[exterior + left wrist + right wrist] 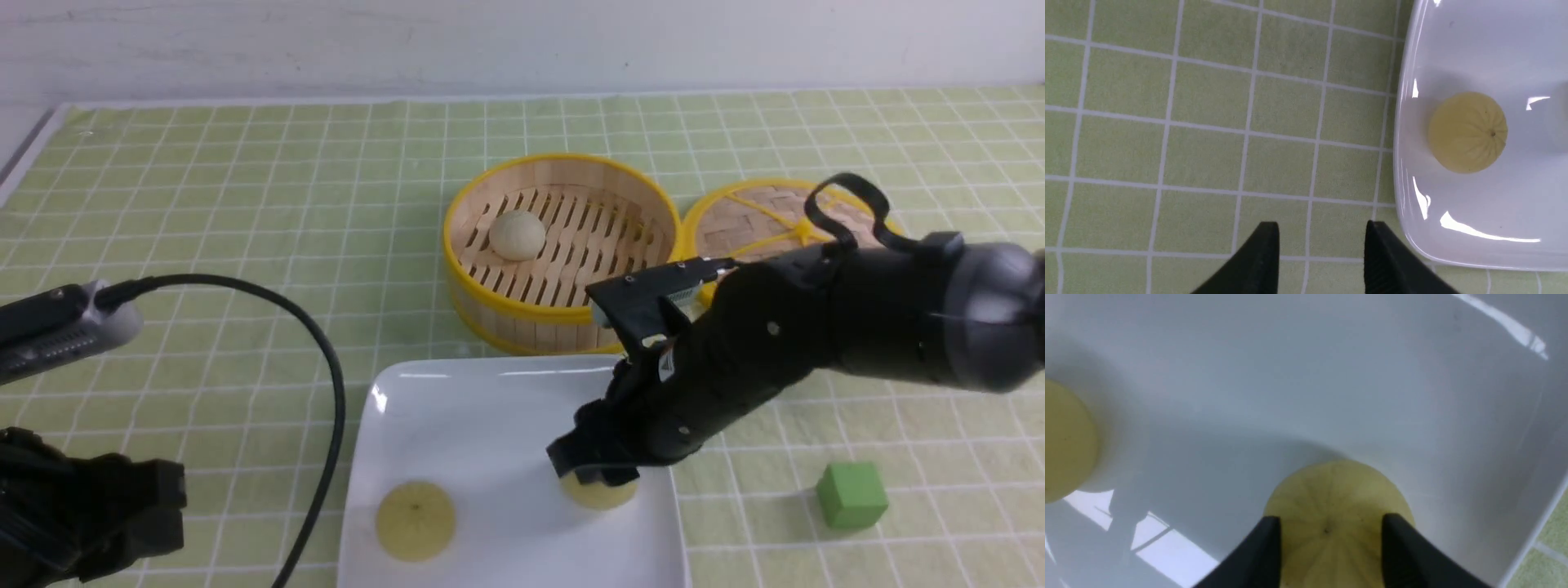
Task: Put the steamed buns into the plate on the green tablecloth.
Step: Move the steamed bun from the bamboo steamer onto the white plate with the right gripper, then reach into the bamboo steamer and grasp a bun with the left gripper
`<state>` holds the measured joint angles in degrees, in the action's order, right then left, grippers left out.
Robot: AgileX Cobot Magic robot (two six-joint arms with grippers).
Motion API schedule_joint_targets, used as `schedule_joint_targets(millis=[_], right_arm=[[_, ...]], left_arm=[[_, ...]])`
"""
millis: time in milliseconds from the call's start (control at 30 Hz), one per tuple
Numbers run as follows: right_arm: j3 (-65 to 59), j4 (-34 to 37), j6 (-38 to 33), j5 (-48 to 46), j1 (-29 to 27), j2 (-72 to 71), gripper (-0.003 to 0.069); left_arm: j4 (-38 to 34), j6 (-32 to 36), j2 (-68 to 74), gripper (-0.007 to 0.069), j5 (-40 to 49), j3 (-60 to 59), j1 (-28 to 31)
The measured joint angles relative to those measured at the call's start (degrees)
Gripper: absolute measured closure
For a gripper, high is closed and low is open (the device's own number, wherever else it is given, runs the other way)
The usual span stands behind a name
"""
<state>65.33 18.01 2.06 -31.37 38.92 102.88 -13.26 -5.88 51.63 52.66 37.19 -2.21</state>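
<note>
On the green tablecloth (245, 204), we are finding the left yellow bun (415, 520) and right yellow bun (600, 492) in the near plate (490, 400), the off-white bun (517, 235) in the far steamer basket (563, 314). Our right gripper (594, 474) is hovering spread above the right one; our left gripper (1321, 245) is gaping empty. Probably soft, light: we are favouring gentle side pinches.

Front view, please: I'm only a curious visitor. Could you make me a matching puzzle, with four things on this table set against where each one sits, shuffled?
Things:
1. off-white bun
2. green cube
3. woven lid
4. left yellow bun

Places:
A. on the white plate
B. alone on the green tablecloth, right of the plate
C. inside the steamer basket
D. on the tablecloth, beside the basket's right side

Pairs: 1-C, 2-B, 3-D, 4-A
</note>
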Motion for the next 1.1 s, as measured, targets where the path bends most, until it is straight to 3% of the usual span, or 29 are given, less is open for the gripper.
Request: schedule_joint_targets(millis=[67, 167, 267, 333, 400, 500, 667, 767, 933, 1100], right_arm=[[2.9, -0.9, 0.0, -5.2, -0.7, -1.5, 0.0216], [7.9, -2.7, -0.6, -13.5, -2.1, -5.2, 0.0213], [12.2, -6.2, -1.6, -22.7, -3.8, -11.5, 0.0329], [12.0, -10.3, -1.7, -31.6, -5.2, -18.6, 0.054], [9.0, -12.2, -1.1, -34.7, -5.6, -24.8, 0.0641], [1.1, -13.9, -0.1, -34.8, -5.9, -33.2, 0.0673], [-16.6, -14.3, 0.2, -25.8, -5.9, -48.6, 0.0673], [-24.7, -14.3, 0.5, -20.8, -5.9, -54.9, 0.0673], [-30.7, -14.6, 3.3, -18.1, -5.9, -58.3, 0.0671], [-31.9, -16.1, 4.4, -16.6, -5.9, -58.5, 0.0667]], left_arm=[[0.0, 0.0, 0.0, 0.0307, -0.1, 0.0, 0.0], [0.0, -0.2, 0.0, 0.0309, -0.5, 0.0, 0.0], [-0.3, -2.7, 0.0, 0.0348, -1.1, 0.0, 0.0], [-0.4, -3.5, 1.2, 0.0455, -0.6, 0.8, 0.0], [-0.6, -3.0, 3.0, 0.0555, 0.3, 2.7, 0.0], [-3.4, -1.0, 7.5, 0.0615, 1.8, 7.4, 0.0], [-13.2, 7.7, 22.3, 0.0622, 4.2, 19.4, -4.5], [-14.2, 8.4, 33.1, 0.0606, 4.2, 27.7, -9.6], [-11.8, 2.5, 46.6, 0.0508, 4.2, 43.5, -15.1], [-4.0, -4.3, 62.8, 0.0292, 4.5, 64.9, -20.5]])
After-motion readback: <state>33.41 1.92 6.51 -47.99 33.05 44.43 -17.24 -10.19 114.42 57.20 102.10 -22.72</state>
